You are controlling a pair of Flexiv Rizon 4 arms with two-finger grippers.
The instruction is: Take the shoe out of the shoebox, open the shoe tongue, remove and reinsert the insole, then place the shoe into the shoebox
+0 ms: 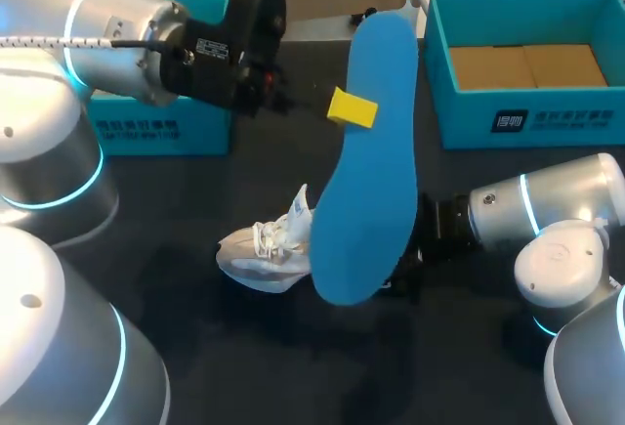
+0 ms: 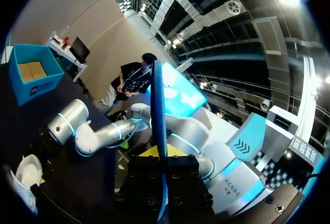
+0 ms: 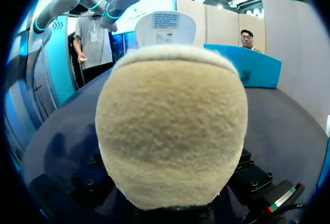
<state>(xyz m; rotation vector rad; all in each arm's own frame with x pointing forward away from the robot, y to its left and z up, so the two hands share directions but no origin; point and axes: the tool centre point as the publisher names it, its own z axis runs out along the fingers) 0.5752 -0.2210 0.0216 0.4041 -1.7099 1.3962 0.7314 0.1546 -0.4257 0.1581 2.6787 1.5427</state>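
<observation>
My left gripper [image 1: 350, 109] is held high over the table, shut on a long blue insole [image 1: 366, 181] that hangs tilted in front of the head camera. In the left wrist view the insole [image 2: 158, 105] rises edge-on from between the shut fingers. The white shoe [image 1: 266, 249] lies on the dark table below, toe pointing left. My right gripper [image 1: 425, 247] comes in from the right at the shoe's heel, mostly hidden behind the insole. In the right wrist view the beige fuzzy heel [image 3: 172, 131] fills the gripper from side to side and covers its fingertips.
A teal shoebox [image 1: 532, 117] with brown cardboard inside stands at the back right. A second teal box [image 1: 166, 132] sits at the back left under my left arm. The shoebox [image 2: 32, 87] and the shoe [image 2: 25, 175] also show in the left wrist view.
</observation>
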